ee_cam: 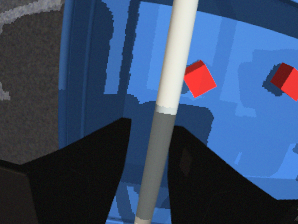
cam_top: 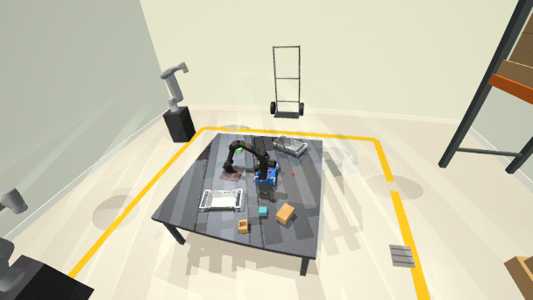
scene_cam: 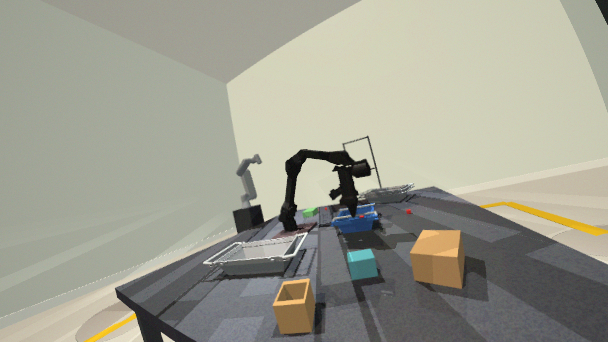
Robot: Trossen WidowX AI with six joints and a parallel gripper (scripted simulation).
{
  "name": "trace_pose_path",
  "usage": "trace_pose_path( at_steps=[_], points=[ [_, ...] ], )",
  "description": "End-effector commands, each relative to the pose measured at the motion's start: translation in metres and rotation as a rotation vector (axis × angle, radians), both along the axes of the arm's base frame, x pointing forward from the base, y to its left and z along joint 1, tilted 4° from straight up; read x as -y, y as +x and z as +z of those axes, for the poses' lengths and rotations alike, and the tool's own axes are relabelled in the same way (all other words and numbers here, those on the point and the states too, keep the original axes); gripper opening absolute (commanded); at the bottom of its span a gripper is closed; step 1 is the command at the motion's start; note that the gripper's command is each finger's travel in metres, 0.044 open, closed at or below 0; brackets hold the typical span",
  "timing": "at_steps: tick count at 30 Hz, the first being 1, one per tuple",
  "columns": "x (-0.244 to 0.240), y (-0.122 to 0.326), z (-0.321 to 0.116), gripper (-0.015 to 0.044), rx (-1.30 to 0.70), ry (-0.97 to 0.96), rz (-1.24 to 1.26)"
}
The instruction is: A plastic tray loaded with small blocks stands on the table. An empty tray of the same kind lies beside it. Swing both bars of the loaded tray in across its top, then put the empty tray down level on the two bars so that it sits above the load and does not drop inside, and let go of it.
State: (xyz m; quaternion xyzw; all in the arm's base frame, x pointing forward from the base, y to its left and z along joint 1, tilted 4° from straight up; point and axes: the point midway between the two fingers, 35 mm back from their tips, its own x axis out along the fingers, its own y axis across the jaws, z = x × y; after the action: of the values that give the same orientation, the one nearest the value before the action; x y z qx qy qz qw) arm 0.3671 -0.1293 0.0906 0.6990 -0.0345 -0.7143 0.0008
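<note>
The loaded blue tray (cam_top: 273,181) (scene_cam: 356,226) (ee_cam: 72,75) stands mid-table beside the arm, with small red blocks (ee_cam: 200,80) on its floor. My gripper (cam_top: 264,178) (scene_cam: 353,215) (ee_cam: 150,132) points down over this tray, its fingers slightly open. A white and grey wire bar (ee_cam: 180,50) stands between the fingertips, loosely, over the tray's inside; a gap shows on its left. The arm hides much of the other bar, so its position cannot be told. An empty grey tray (cam_top: 225,202) (scene_cam: 250,265) stands at the front left, its pale bars swung outward.
Another grey tray (cam_top: 290,146) (scene_cam: 387,195) stands at the back right. A teal cube (cam_top: 262,211) (scene_cam: 362,265), an orange box (cam_top: 285,214) (scene_cam: 437,258) and a small hollow orange box (cam_top: 243,227) (scene_cam: 295,315) stand at the front. A green block (scene_cam: 310,212) lies behind the arm's base.
</note>
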Motion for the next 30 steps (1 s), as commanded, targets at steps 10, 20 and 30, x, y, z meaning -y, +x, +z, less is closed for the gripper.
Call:
trace_pose_path(
  at_steps=[10, 20, 30],
  points=[
    [0.0027, 0.0018, 0.0253, 0.0082, 0.013, -0.009, -0.004],
    [0.0027, 0.0018, 0.0253, 0.0082, 0.013, -0.009, -0.004],
    [0.0027, 0.0018, 0.0253, 0.0030, 0.013, -0.009, -0.004]
  ],
)
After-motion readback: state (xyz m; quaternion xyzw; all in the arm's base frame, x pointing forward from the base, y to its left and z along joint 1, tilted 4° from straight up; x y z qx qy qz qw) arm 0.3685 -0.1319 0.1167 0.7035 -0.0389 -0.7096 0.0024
